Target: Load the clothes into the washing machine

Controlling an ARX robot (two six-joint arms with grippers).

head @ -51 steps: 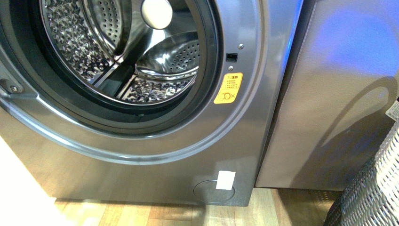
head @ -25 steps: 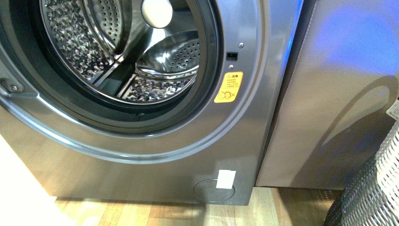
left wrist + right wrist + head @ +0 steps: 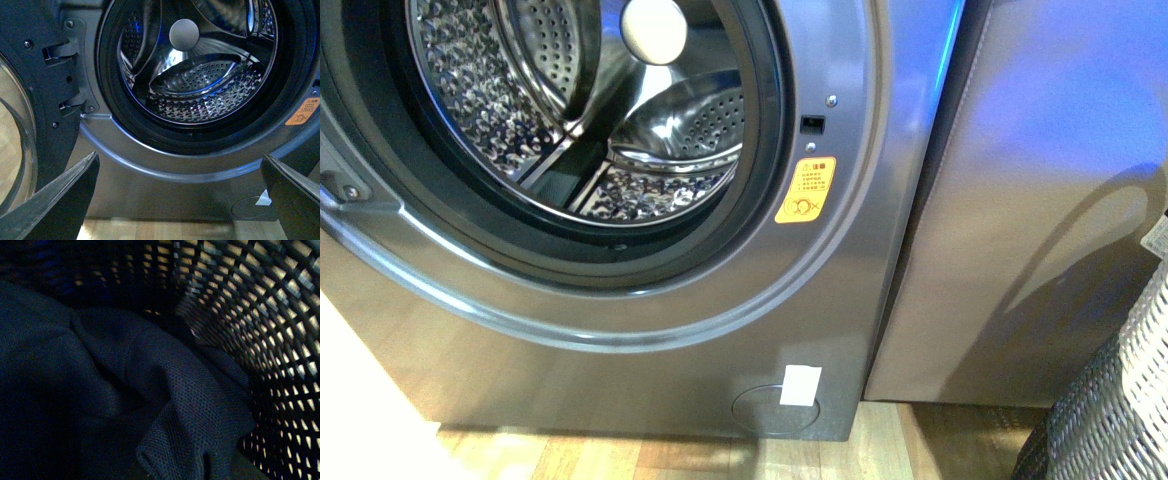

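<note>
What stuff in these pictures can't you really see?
1. Washing machine top: cut off by the front view's upper edge.
2. Yellow sticker writing: too small to read in the front view.
3. Basket: mostly cut off by the front view's right and bottom edges.
4. Clothes: the right wrist view is dim and close, so their whole shape is hidden.
5. Right end effector: barely shows at the right wrist view's bottom edge.
</note>
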